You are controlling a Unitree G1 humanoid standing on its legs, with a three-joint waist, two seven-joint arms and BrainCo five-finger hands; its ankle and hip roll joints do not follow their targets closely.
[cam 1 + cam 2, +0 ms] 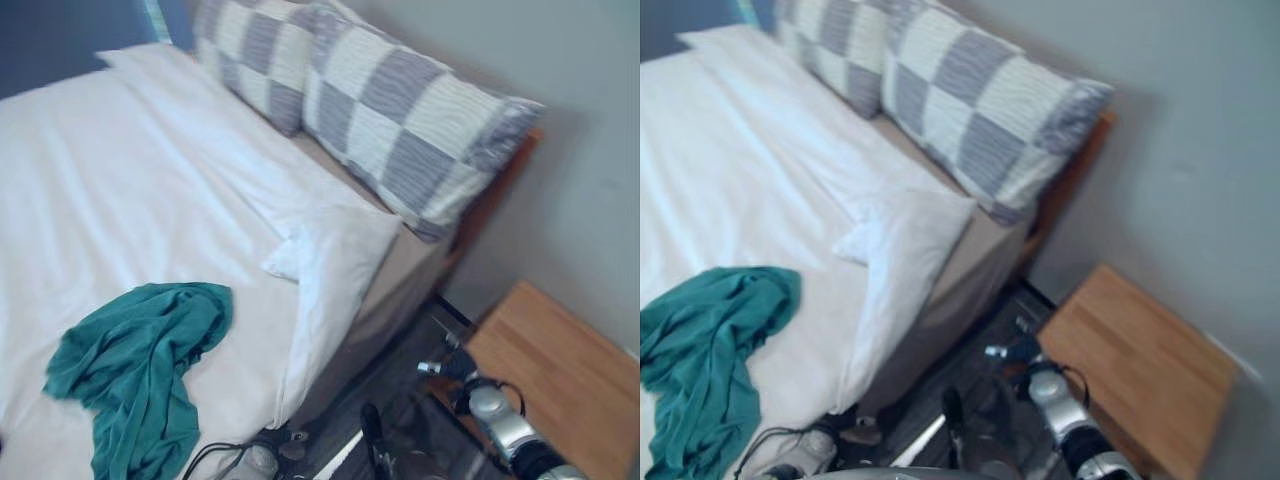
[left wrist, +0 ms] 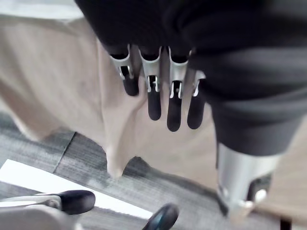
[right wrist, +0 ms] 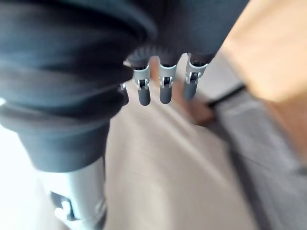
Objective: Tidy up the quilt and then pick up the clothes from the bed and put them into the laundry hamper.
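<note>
A white quilt covers the bed, and its near corner is folded back on itself by the bed's side edge. A crumpled teal garment lies on the quilt near the front, partly hanging toward the edge. My left hand hangs low beside the bed's beige skirt, fingers straight and holding nothing. Between the beige bed side and the wooden nightstand, my right hand is also down, its fingers straight and empty.
Two grey-and-white checked pillows lean at the head of the bed against the wall. A wooden nightstand stands to the right of the bed, with a narrow strip of grey floor between them.
</note>
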